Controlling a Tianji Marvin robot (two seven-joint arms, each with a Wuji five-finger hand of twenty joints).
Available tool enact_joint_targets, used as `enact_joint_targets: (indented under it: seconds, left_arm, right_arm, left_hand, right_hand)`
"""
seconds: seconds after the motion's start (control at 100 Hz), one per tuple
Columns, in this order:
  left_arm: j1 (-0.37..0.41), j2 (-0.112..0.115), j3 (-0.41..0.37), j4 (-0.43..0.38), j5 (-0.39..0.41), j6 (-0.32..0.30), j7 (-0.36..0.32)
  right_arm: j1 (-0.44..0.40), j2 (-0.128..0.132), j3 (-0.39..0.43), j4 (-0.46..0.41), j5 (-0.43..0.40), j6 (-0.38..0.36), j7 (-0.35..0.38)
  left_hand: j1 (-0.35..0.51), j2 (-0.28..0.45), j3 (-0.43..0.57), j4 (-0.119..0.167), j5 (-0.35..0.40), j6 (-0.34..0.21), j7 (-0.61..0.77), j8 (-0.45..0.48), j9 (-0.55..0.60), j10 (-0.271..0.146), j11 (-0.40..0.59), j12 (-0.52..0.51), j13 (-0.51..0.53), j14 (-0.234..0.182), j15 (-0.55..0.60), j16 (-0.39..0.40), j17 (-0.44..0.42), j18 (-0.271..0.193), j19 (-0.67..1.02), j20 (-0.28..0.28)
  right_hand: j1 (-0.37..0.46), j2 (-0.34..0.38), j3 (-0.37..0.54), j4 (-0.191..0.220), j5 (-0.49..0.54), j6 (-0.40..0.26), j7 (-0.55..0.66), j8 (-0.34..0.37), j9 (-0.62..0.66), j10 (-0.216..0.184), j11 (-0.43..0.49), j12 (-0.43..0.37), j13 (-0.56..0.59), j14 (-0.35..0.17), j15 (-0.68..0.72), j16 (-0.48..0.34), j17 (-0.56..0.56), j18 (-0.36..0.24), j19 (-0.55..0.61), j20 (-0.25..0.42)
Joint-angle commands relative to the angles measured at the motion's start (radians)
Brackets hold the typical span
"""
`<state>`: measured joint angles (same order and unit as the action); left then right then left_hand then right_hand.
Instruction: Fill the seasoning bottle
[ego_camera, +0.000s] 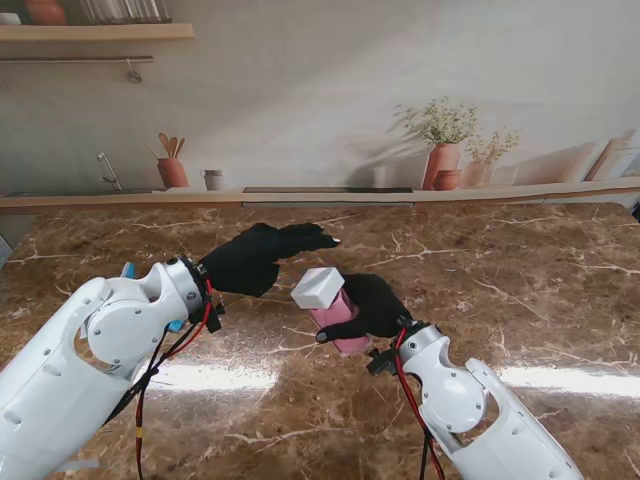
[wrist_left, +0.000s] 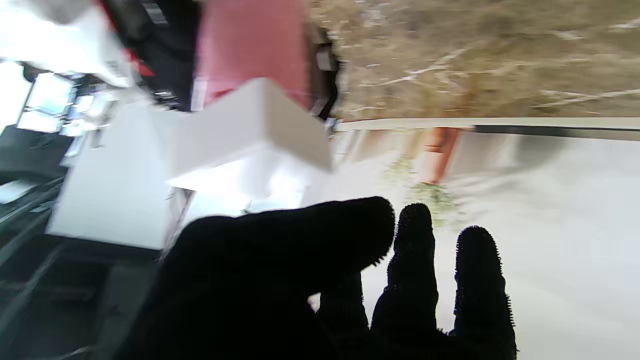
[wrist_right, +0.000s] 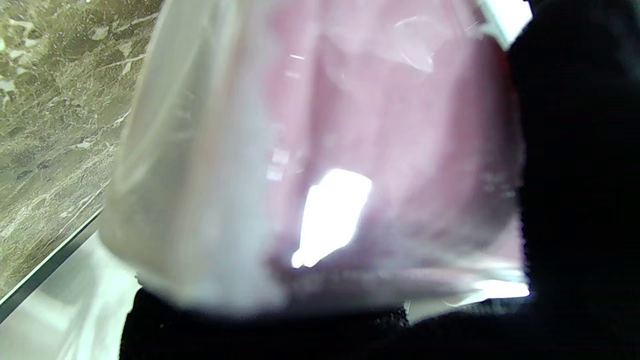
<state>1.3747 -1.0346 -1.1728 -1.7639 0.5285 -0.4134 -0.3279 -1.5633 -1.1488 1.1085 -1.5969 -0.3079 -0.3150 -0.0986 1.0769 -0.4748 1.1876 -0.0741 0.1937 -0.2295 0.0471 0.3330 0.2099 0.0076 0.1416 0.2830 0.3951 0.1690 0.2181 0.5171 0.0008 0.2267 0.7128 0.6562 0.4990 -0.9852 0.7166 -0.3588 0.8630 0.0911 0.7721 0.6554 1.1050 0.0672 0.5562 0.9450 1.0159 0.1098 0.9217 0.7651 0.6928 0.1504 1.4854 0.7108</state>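
A clear seasoning bottle filled with pink contents and topped by a white square cap is held tilted in the air above the table's middle. My right hand, in a black glove, is shut on its body. Up close in the right wrist view the bottle fills the picture, with gloved fingers around it. My left hand hovers just to the left of the cap and a little farther from me, fingers stretched out and apart, holding nothing. The left wrist view shows the cap and the pink body beyond my fingertips.
The brown marble table top runs to a back ledge holding vases and a utensil pot. A small blue object peeks out behind my left forearm; I cannot tell what it is.
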Motion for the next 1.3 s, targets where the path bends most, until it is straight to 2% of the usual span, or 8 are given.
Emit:
enact_joint_targets:
  seconds: [0.0,0.23,0.36,0.53,0.7,0.86,1.15,1.29]
  left_arm:
    - [0.0,-0.001,0.021,0.009,-0.06,0.019,-0.015]
    - [0.007,0.006,0.026,0.006,-0.078,-0.008,-0.037]
    - [-0.007,0.013,0.023,0.012,-0.037,-0.01,-0.058]
    - [-0.03,0.023,0.031,0.025,-0.016,-0.02,-0.098]
    - [-0.039,0.025,0.042,0.035,-0.01,-0.014,-0.109]
    - [-0.045,0.022,0.057,0.042,-0.012,-0.006,-0.099]
    - [-0.065,-0.01,0.109,0.106,-0.017,-0.017,0.038]
    - [-0.069,-0.026,0.13,0.129,-0.021,-0.004,0.096]
  right_arm:
    - [-0.002,-0.002,0.0,-0.009,0.008,0.007,0.014]
    - [-0.001,-0.001,0.0,-0.013,0.018,0.014,0.023]
    - [0.004,-0.002,-0.003,-0.014,0.021,0.014,0.024]
    - [0.009,-0.003,-0.008,-0.011,0.026,0.011,0.023]
    - [0.01,-0.004,-0.007,-0.01,0.031,0.013,0.023]
    - [0.011,-0.004,-0.01,-0.007,0.032,0.013,0.022]
    - [0.011,-0.006,-0.013,-0.002,0.029,0.007,0.012]
    - [0.011,-0.007,-0.013,0.001,0.013,0.002,0.002]
  left_hand:
    - [0.074,0.03,-0.022,0.007,0.044,-0.074,0.031,0.035,-0.058,-0.015,-0.037,0.013,-0.045,-0.023,-0.017,-0.007,-0.028,-0.02,-0.028,0.021]
    - [0.181,0.088,-0.099,-0.073,0.179,-0.11,0.38,0.093,-0.055,-0.029,-0.034,0.041,-0.058,-0.028,-0.001,-0.009,-0.028,-0.035,-0.023,0.038]
    - [0.173,0.115,-0.136,-0.077,0.157,-0.095,0.4,0.072,-0.063,-0.026,-0.046,0.038,-0.055,-0.034,0.008,0.0,-0.029,-0.034,-0.015,0.043]
    - [-0.004,0.055,-0.199,-0.02,0.05,-0.046,0.321,0.002,-0.077,-0.022,-0.078,0.044,-0.051,-0.039,0.008,0.013,-0.034,-0.036,-0.023,0.04]
    - [-0.211,-0.014,-0.21,-0.029,0.028,-0.013,0.317,0.015,-0.061,-0.039,-0.055,0.064,-0.021,-0.045,0.018,0.027,-0.029,-0.039,-0.023,0.042]
    - [-0.425,-0.037,-0.407,-0.048,0.082,0.046,0.426,0.102,-0.002,-0.088,0.083,0.086,0.042,-0.066,0.042,0.053,-0.018,-0.044,-0.013,0.043]
    - [-0.553,-0.063,-0.407,-0.064,0.359,0.168,0.702,0.215,0.598,-0.036,0.333,0.21,0.427,-0.033,0.244,0.182,0.204,-0.023,0.34,0.113]
    - [-0.398,-0.056,-0.572,-0.124,0.491,0.165,0.854,0.12,0.784,0.012,0.399,0.256,0.569,-0.005,0.362,0.211,0.307,0.008,0.49,0.098]
  right_hand:
    - [0.249,0.319,0.438,0.101,0.124,-0.39,0.147,0.046,0.062,-0.141,0.098,0.036,0.101,-0.102,0.14,0.046,0.016,-0.029,0.037,0.025]
    - [0.253,0.325,0.435,0.099,0.127,-0.388,0.146,0.048,0.063,-0.141,0.098,0.037,0.103,-0.101,0.142,0.047,0.018,-0.03,0.038,0.026]
    - [0.257,0.327,0.435,0.098,0.129,-0.386,0.145,0.049,0.063,-0.141,0.099,0.038,0.103,-0.101,0.144,0.048,0.018,-0.03,0.038,0.026]
    - [0.259,0.329,0.435,0.098,0.13,-0.386,0.143,0.051,0.064,-0.142,0.1,0.04,0.103,-0.101,0.146,0.048,0.018,-0.03,0.038,0.026]
    - [0.26,0.329,0.434,0.097,0.131,-0.385,0.14,0.053,0.064,-0.143,0.1,0.04,0.103,-0.101,0.146,0.049,0.018,-0.03,0.038,0.026]
    - [0.26,0.328,0.433,0.098,0.132,-0.386,0.139,0.054,0.064,-0.142,0.1,0.041,0.102,-0.102,0.146,0.048,0.017,-0.03,0.038,0.026]
    - [0.26,0.33,0.432,0.098,0.133,-0.385,0.137,0.055,0.065,-0.142,0.1,0.041,0.102,-0.1,0.146,0.048,0.016,-0.028,0.038,0.027]
    - [0.26,0.33,0.432,0.098,0.134,-0.385,0.136,0.056,0.064,-0.141,0.099,0.041,0.102,-0.099,0.147,0.049,0.016,-0.028,0.038,0.027]
